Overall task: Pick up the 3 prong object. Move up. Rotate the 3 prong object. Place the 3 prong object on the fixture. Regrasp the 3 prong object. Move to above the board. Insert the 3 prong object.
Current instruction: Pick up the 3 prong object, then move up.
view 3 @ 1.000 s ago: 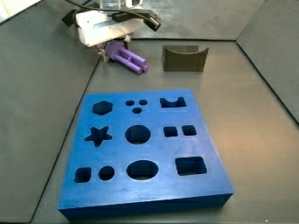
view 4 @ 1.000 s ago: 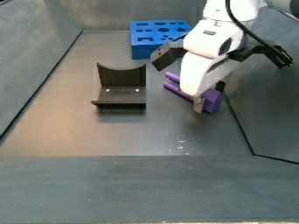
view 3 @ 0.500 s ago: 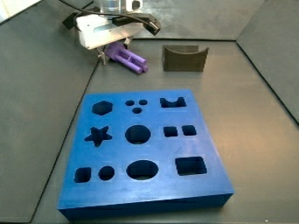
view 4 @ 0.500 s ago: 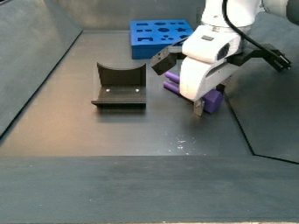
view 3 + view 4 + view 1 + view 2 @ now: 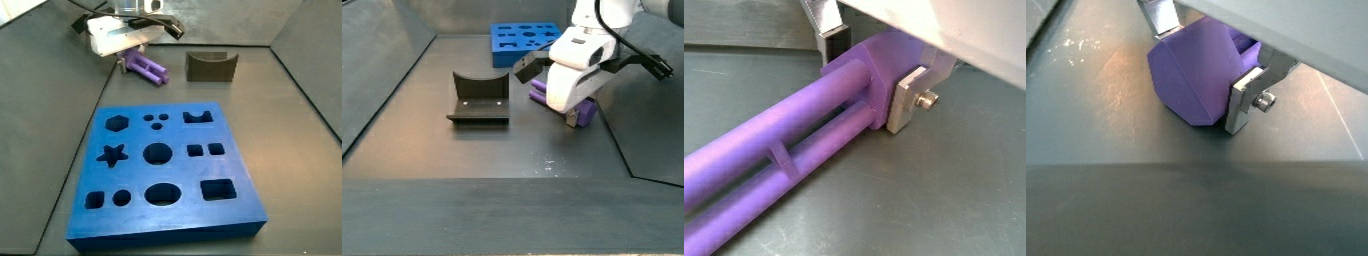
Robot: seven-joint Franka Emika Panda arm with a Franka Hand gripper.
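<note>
Your gripper [image 5: 871, 72] is down at the floor of the enclosure, and the 3 prong object [image 5: 804, 150] sits between its jaws. In both wrist views the silver fingers [image 5: 1247, 100] flank the purple base, one plate on each side, closed in to the width of that base and apparently pressing on it. I judge this a grip taken on the piece, though you cannot tell from these views whether it is clear of the floor.

The prongs run out and away from the jaws as long smooth rods, so the base is the right place to hold: flat opposing faces, well suited to the dark pads.

Expect the piece to be light, stiff plastic, and likely slick. The long prongs give leverage, so it may twist in the pads if you swing quickly or knock a prong.

In a side view the fixture [image 5: 478, 100] stands well apart from the jaws, and the board [image 5: 523, 41] lies beyond the gripper [image 5: 569, 105]. In a side view the piece [image 5: 147, 68] shows below the gripper.
</note>
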